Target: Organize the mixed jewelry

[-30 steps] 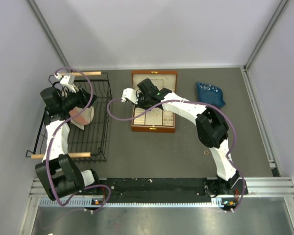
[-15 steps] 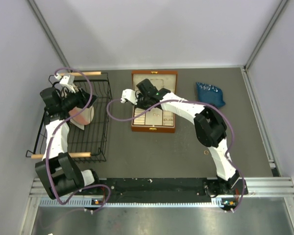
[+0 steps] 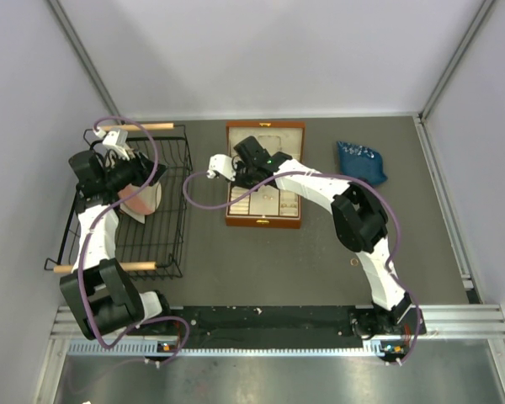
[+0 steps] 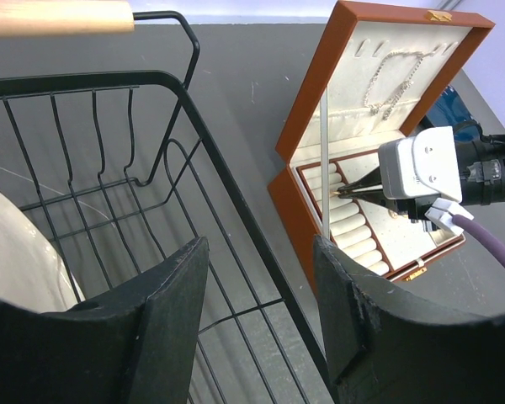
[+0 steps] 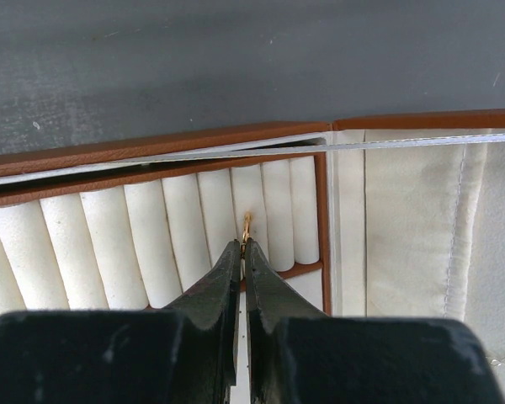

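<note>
Unless the slot lines up, the ring (image 5: pixel 247 224) pinched in the right gripper (image 5: pixel 241 247) could skid across the rolls (image 5: pixel 181 231).

grey table (image 3: pixel 261 269) | wire basket (image 3: pixel 156 244) | wooden box (image 3: pixel 263 222) (open) | blue pouch (image 3: pixel 361 160) | small ring (image 3: pixel 354 262)

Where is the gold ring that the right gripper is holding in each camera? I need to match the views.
Top external: not discernible; the right arm's wrist covers that spot over the wooden box.
Left wrist: right of centre, the gold ring sits at the right gripper tips, on the ring rolls.
Right wrist: centre, pinched at the fingertips, in a groove between rolls.
Shared landmark: the cream ring rolls in the box.
</note>
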You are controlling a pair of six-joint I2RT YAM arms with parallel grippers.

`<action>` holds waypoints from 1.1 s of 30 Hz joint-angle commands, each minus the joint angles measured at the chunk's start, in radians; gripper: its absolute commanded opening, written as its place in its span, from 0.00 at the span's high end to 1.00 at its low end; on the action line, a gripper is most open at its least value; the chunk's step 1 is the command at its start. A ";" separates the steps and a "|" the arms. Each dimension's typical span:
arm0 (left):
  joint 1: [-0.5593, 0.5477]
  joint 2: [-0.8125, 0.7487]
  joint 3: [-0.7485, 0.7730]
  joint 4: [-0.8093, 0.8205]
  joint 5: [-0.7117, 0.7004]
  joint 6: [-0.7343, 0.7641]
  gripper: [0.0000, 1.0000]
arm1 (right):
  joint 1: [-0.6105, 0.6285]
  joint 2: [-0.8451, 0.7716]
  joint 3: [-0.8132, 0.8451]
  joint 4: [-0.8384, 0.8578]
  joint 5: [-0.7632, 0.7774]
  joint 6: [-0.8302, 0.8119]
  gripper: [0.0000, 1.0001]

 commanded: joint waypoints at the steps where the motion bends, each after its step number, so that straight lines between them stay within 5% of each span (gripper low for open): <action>1: 0.008 0.009 0.015 0.052 0.028 -0.008 0.43 | 0.014 -0.029 0.006 0.003 -0.020 -0.006 1.00; 15: 0.017 0.020 0.049 0.070 0.039 -0.046 0.43 | 0.014 -0.137 -0.005 -0.121 -0.051 -0.021 1.00; 33: 0.028 0.052 0.060 0.073 0.055 -0.046 0.43 | 0.014 -0.008 0.126 -0.195 -0.103 -0.035 1.00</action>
